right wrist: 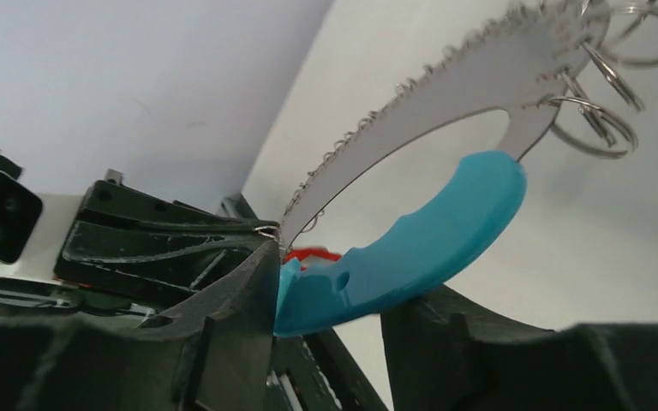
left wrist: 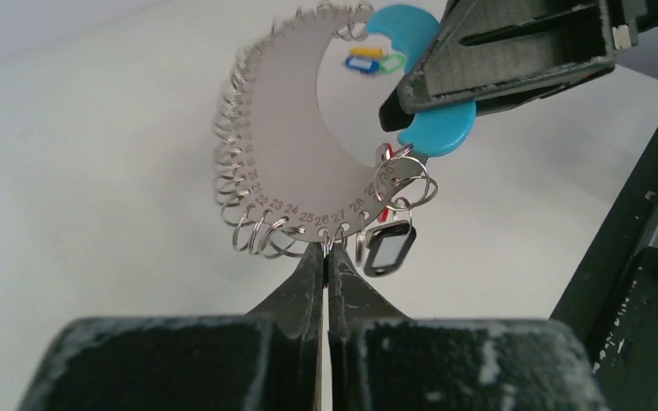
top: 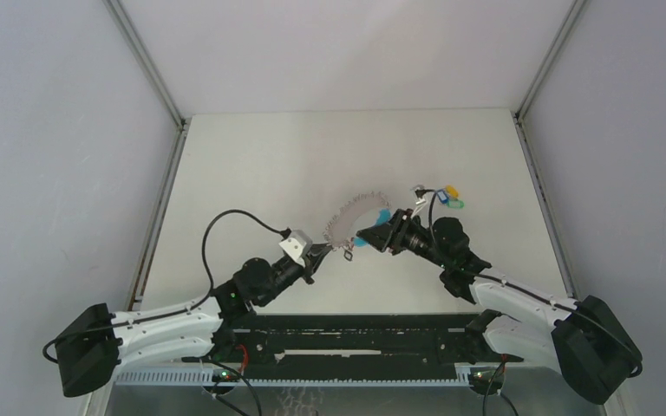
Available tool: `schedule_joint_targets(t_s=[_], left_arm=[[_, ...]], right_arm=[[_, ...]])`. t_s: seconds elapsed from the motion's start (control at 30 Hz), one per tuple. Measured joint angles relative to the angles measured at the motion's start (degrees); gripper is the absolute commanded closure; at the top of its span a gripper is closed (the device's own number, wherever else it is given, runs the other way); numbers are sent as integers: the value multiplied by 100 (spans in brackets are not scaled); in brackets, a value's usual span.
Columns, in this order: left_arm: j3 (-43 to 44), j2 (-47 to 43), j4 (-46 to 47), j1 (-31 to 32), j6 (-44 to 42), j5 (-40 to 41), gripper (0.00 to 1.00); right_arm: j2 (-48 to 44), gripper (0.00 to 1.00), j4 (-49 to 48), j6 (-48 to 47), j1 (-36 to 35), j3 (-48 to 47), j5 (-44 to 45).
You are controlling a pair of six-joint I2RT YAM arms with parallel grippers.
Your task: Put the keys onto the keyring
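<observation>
Keyring (left wrist: 283,128) pinched by left pincer (left wrist: 326,257) and right pincer (right wrist: 334,295); left wrist reveals engraved numbers (left wrist: 308,214).

A white table (top: 251,165) spreads out flat and matt, running back to a pale far wall (top: 347,52). A greyish left wall (top: 52,156) and a matching right wall (top: 624,156) close it in on either side. A slim metal strut (top: 146,59) slants up from the far left corner, and a second strut (top: 551,56) rises from the far right one. Across the near edge lies a black slotted rail (top: 347,334), and just nearer than it runs a white toothed strip (top: 295,375).
</observation>
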State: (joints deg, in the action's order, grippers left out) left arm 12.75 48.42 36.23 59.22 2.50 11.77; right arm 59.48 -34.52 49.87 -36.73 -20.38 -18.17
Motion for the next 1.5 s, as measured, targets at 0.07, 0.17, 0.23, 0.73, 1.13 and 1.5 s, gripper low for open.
schedule_joint_targets(t_s=[0.07, 0.17, 0.23, 0.73, 1.13, 1.5], left_arm=[[0, 66, -247, 2, 219, 68, 100], [0, 116, -673, 4, 586, 247, 100], [9, 122, -918, 2, 745, 380, 100], [719, 400, -2153, -332, 723, 632, 100], [693, 81, -1045, -1143, -409, -1176, 100], [695, 702, -544, -1346, -713, -2306, 100]], right_arm=[[0, 47, 398, -105, 37, 0, -11], [-15, 40, 973, -361, 111, -2, -55], [-66, 39, 1272, -531, 146, -2, -98], [-1021, 32, 2546, -2986, 236, -221, -1167], [28, 49, 1187, -5235, 761, -697, -2739], [1429, 72, 1012, -5768, 723, -2116, -3904]])
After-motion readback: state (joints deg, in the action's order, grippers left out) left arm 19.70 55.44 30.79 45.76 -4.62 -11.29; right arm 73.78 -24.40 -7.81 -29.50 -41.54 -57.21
